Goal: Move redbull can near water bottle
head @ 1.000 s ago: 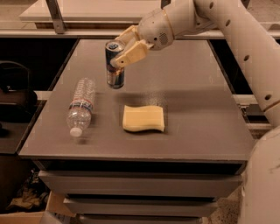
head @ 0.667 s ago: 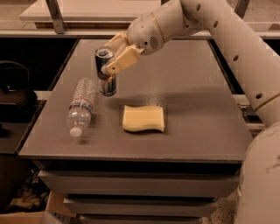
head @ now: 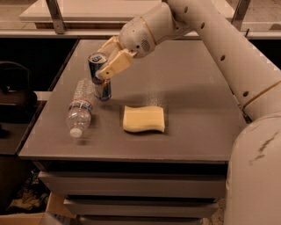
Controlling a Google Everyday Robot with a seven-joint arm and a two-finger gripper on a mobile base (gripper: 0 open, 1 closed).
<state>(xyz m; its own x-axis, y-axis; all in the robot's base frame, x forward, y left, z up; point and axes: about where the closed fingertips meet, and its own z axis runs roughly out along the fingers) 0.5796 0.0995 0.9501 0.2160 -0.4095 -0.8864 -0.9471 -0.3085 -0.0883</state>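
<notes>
The redbull can (head: 102,83) stands upright on the grey table (head: 189,110), blue and silver with a silver top. My gripper (head: 107,61) is shut on the can's upper part, coming in from the right. The water bottle (head: 80,107) lies on its side just left of the can, its white cap toward the table's front edge. The can's base is very close to the bottle's far end; I cannot tell whether they touch.
A yellow sponge (head: 144,118) lies on the table to the right of the can and in front of it. A dark object (head: 15,90) sits off the table's left side. A pale counter (head: 92,11) runs along the back.
My gripper has carried the can to the left, closer to the water bottle. The bottle and the sponge have not moved.
</notes>
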